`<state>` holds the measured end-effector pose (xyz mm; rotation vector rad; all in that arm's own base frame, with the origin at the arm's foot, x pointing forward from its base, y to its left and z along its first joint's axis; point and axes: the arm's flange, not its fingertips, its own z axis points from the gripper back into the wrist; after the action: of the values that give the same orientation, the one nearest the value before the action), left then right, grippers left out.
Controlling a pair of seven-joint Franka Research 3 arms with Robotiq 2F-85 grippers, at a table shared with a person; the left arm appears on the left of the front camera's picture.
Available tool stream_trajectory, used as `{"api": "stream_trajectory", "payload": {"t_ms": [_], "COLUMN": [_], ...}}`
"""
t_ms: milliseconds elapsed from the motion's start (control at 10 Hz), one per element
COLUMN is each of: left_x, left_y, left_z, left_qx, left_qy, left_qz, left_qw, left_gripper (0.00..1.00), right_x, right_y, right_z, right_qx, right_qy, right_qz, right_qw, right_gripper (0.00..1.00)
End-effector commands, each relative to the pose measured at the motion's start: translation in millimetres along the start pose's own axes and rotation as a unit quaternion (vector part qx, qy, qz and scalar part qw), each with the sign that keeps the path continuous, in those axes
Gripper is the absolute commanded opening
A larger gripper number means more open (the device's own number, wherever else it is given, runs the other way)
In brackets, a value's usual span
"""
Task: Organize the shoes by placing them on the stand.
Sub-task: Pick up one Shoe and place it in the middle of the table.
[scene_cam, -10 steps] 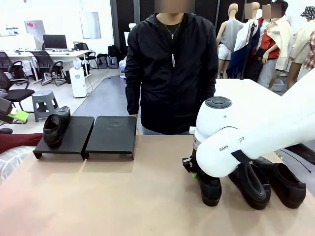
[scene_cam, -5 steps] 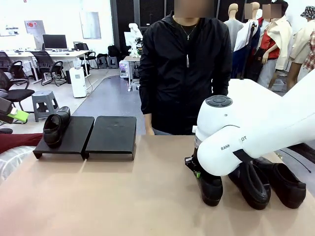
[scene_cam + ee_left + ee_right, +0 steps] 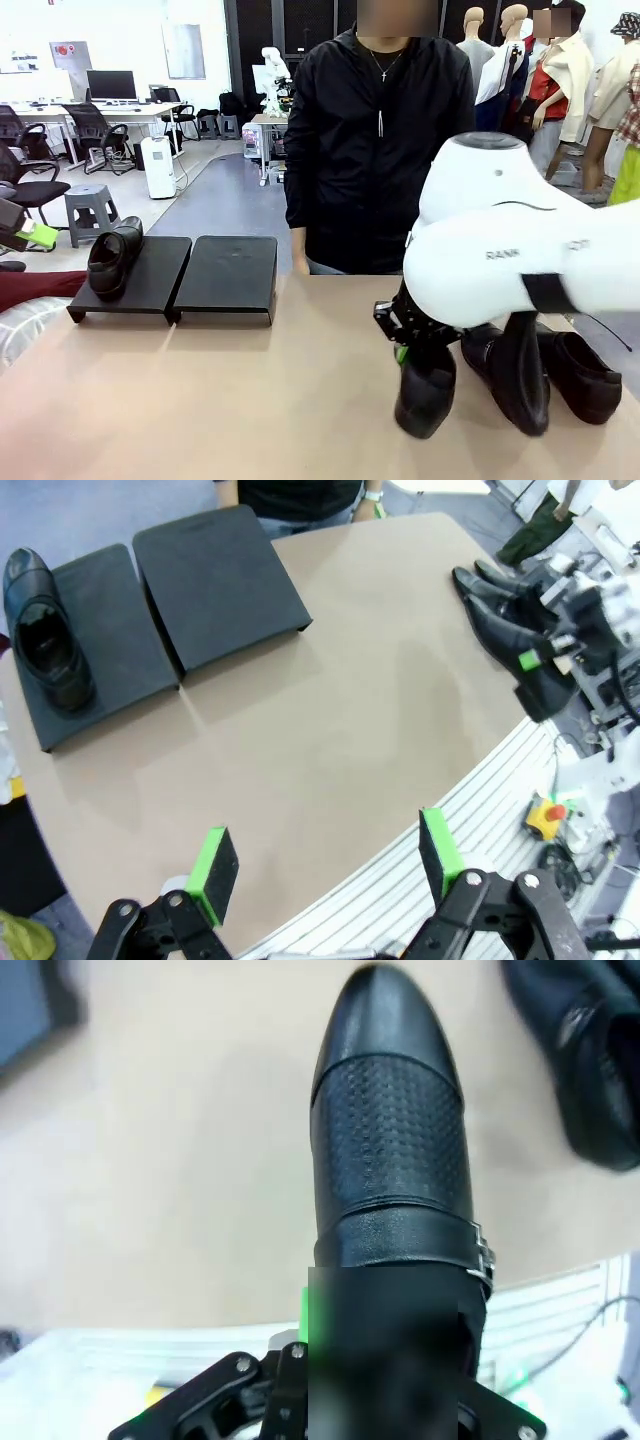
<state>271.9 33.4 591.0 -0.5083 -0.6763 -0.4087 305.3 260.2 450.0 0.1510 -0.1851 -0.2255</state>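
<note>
Shoe (image 3: 425, 395) now lifted off table (image 3: 250, 400), right tool (image 3: 408, 345) clamped on it, left tool (image 3: 325, 855) spread wide, empty

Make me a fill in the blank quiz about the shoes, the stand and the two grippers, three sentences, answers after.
1. The right gripper is shut on the held shoe, while the left gripper has its jaws ____.
2. The stand carries ____ shoe, on its left panel.
3. Beside the held shoe, ____ more shoes lie on the table.
Answers: open; one; two.
</note>
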Motion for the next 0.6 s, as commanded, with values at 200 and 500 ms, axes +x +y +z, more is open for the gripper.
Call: {"api": "stream_trajectory", "payload": {"t_ms": [200,500], "left_x": [-1,-1], "left_y": [1,1], "left_z": [0,0], "left_qx": [-0.009,-0.009], "left_qy": [-0.007,-0.007], "left_qz": [-0.004,-0.004], "left_qw": [1.0,1.0], "left_gripper": [0.94,0.94], "right_x": [-50,-39], "right_y": [75,144], "right_z": [-23,-75], "right_qx": [0.116,0.139], "right_qy": [-0.023,-0.04], "right_qz": [0.132,0.118], "right_qw": [0.984,0.982], "right_gripper": [0.0,0.0]}}
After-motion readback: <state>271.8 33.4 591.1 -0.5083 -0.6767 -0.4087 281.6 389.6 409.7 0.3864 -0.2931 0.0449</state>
